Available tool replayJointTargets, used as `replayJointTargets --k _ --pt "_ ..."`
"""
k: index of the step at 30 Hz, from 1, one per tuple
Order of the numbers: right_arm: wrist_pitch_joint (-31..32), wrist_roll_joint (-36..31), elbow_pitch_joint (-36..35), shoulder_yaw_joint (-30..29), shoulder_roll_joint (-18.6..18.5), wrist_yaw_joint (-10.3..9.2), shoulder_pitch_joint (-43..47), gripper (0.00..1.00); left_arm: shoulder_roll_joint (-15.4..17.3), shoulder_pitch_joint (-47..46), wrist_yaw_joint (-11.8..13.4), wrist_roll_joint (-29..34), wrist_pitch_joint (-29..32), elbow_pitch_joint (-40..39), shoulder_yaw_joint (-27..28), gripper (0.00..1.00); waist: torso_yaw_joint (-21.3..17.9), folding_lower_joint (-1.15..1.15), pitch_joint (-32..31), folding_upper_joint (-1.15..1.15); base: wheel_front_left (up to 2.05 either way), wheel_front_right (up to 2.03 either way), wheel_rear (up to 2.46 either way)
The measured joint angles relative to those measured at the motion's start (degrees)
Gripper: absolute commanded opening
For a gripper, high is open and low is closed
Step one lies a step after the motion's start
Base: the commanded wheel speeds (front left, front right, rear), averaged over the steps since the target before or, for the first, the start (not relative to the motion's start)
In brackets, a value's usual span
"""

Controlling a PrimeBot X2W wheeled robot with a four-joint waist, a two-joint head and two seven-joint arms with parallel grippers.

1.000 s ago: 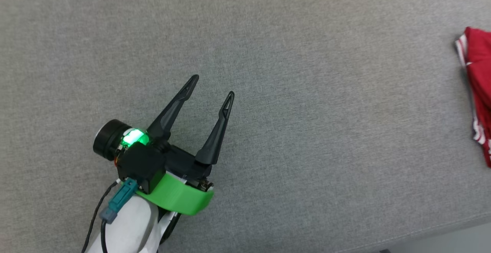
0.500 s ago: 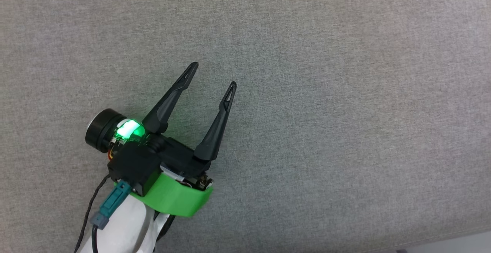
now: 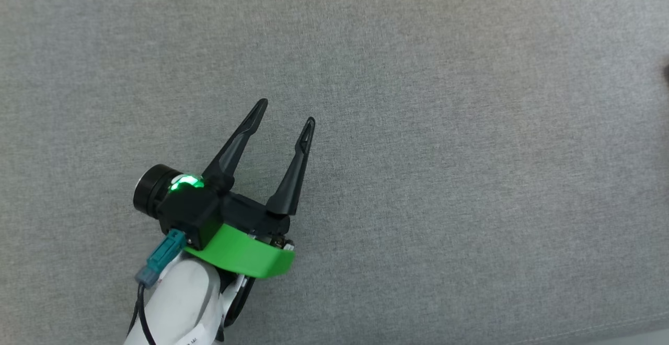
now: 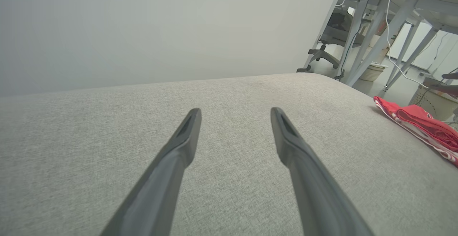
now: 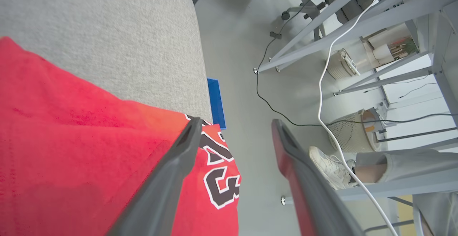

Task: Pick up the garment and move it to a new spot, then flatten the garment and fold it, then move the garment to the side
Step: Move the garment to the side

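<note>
The garment (image 5: 71,139) is a red jersey with a black, white-outlined 23. It lies folded on the grey fabric surface (image 5: 107,32), and its numbered end hangs past the surface's edge. My right gripper (image 5: 236,121) stands open just above it, one finger over the cloth and the other over the floor, gripping nothing. In the left wrist view the garment (image 4: 422,125) is a low red stack at the far right of the surface. My left gripper (image 3: 285,112) hovers open over bare fabric, well left of it, and its fingers (image 4: 186,136) are spread with nothing between them.
The grey surface (image 3: 444,125) ends near the garment. A blue block (image 5: 215,102) sits at that edge. On the floor beyond are table legs (image 5: 322,39), cables, woven baskets (image 5: 352,132) and a person's white shoe (image 5: 331,171).
The head view has shifted, so the red garment at its right edge has left the picture. My left gripper stays open in about the same place.
</note>
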Motion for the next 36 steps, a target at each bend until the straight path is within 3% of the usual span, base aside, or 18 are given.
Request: replayJointTargets --k 6,13,23,29,36 --pt "-1.44 5.64 -7.48 4.33 3.21 0.0 1.21 1.0 -1.72 3.43 0.43 -0.48 0.01 5.04 3.35 1.0 0.89 0.0 -5.89 0.0 0.0 0.0 0.0" --pt "-1.88 12.58 -19.84 6.12 9.45 -0.02 7.57 1.0 -3.27 6.87 0.67 -0.51 0.0 8.03 7.71 1.0 2.6 -0.01 -13.21 0.0 0.0 0.0 0.0" --pt "-1.67 13.77 -38.01 4.93 24.29 -0.02 20.58 1.0 -5.05 10.99 0.67 -0.22 0.0 9.42 12.39 1.0 5.57 -0.01 -21.28 0.0 0.0 0.0 0.0" --pt "-4.23 13.12 -41.05 5.05 32.65 -0.03 28.49 1.0 -5.97 12.67 0.56 0.27 0.0 10.28 13.89 1.0 7.23 -0.01 -24.09 0.0 0.0 0.0 0.0" --pt "-8.87 12.48 -39.23 8.13 36.19 -0.03 33.71 1.0 -7.11 14.39 0.12 0.38 0.0 12.92 15.25 1.0 8.28 -0.01 -25.95 0.0 0.0 0.0 0.0"
